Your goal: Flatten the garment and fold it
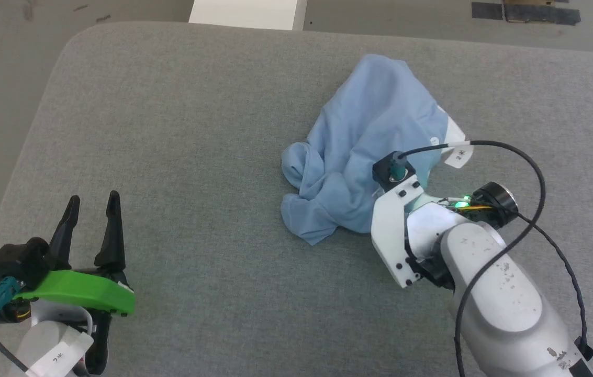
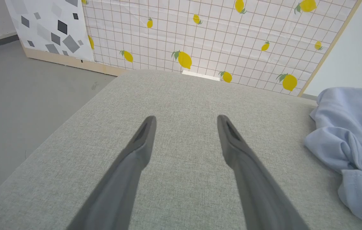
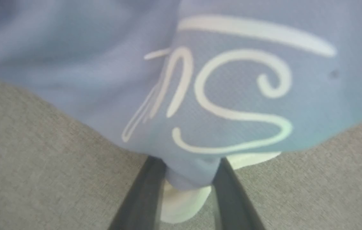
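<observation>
Crumpled in a heap on the right half of the grey cloth-covered table (image 1: 170,131) — light blue polo shirt (image 1: 364,131), white collar (image 1: 451,131) peeking out at its right edge. Right gripper (image 3: 188,174) low at the heap's near edge, fingers pinched in on a fold of blue cloth and collar, cursive logo (image 3: 232,102) just above. Left gripper (image 1: 93,198) well apart near the table's left corner — spread wide, holding nothing.
</observation>
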Robot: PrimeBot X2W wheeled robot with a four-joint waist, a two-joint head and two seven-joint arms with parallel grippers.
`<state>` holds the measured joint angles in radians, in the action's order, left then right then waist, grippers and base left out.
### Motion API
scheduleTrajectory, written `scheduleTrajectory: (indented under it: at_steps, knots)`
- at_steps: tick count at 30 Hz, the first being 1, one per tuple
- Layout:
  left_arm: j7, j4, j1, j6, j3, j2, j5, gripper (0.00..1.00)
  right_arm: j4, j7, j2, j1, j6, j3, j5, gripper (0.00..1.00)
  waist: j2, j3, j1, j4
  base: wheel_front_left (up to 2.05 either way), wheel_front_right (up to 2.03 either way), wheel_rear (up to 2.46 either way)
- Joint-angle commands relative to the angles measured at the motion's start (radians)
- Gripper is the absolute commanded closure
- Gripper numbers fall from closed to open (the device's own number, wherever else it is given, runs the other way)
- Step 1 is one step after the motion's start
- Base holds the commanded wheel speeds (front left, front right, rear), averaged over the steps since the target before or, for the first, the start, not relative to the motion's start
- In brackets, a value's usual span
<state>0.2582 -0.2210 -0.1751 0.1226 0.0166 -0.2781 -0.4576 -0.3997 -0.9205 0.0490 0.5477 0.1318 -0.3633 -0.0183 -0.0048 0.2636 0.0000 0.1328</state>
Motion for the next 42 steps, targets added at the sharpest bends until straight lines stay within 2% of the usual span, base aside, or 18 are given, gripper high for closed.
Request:
scheduleTrajectory:
  at_steps: [1, 6, 12, 17, 23, 27, 28, 29, 32, 36, 42]
  knots:
    - [0.004, -0.002, -0.006, 0.005, -0.004, 0.007, 0.011, 0.00, -0.017, 0.019, 0.001, -0.027, -0.001, 0.007, -0.012, 1.00, 0.0048, -0.013, 0.0000, -0.012, 0.00, 0.00, 0.00]
    - [0.004, -0.002, 0.008, 0.006, -0.009, 0.006, 0.021, 0.00, 0.036, 0.127, 0.001, -0.010, -0.001, 0.092, -0.049, 1.00, 0.0048, -0.045, 0.0000, -0.043, 0.00, 0.00, 0.00]
    - [0.004, 0.004, 0.030, 0.007, -0.012, 0.009, 0.032, 0.00, 0.183, 0.214, 0.001, -0.060, -0.001, 0.278, -0.036, 1.00, 0.0048, -0.092, 0.0000, -0.081, 0.00, 0.00, 0.00]
    - [0.004, 0.009, 0.046, 0.007, -0.005, 0.019, 0.040, 0.00, 0.305, 0.198, 0.001, -0.229, -0.001, 0.465, -0.004, 1.00, 0.0048, -0.122, 0.0000, -0.099, 0.00, 0.00, 0.00]
    - [0.004, 0.009, 0.058, 0.007, -0.003, 0.027, 0.042, 0.00, 0.333, 0.140, 0.001, -0.438, -0.001, 0.532, -0.047, 1.00, 0.0048, -0.133, 0.0000, -0.107, 0.00, 0.00, 0.00]
    - [0.004, 0.006, 0.061, 0.008, 0.001, 0.026, 0.040, 0.00, 0.322, 0.161, 0.001, -0.480, -0.001, 0.551, -0.093, 1.00, 0.0048, -0.138, 0.0000, -0.111, 0.00, 0.00, 0.00]
    - [0.004, 0.005, 0.062, 0.008, 0.001, 0.025, 0.039, 0.00, 0.325, 0.185, 0.001, -0.476, -0.001, 0.554, -0.109, 0.56, 0.0048, -0.141, 0.0000, -0.112, 0.00, 0.00, 0.00]
    - [0.004, 0.003, 0.064, 0.008, 0.001, 0.024, 0.039, 0.00, 0.328, 0.214, 0.001, -0.471, -0.001, 0.559, -0.125, 0.00, 0.0048, -0.145, 0.0000, -0.115, 0.00, 0.00, 0.00]
    - [0.004, -0.003, 0.070, 0.008, 0.003, 0.023, 0.040, 0.00, 0.337, 0.301, 0.001, -0.457, -0.001, 0.584, -0.175, 0.00, 0.0048, -0.165, 0.0000, -0.119, 0.00, 0.00, 0.00]
    - [0.004, -0.006, 0.082, 0.003, 0.005, 0.026, 0.042, 0.00, 0.380, 0.494, 0.001, -0.450, -0.001, 0.621, -0.275, 0.00, 0.0048, -0.195, 0.0000, -0.126, 0.00, 0.00, 0.00]
    - [0.003, -0.002, 0.103, -0.010, 0.012, 0.033, 0.043, 0.00, 0.434, 0.718, 0.001, -0.502, -0.001, 0.647, -0.327, 0.00, 0.0048, -0.222, 0.0000, -0.142, 0.00, 0.00, 0.00]
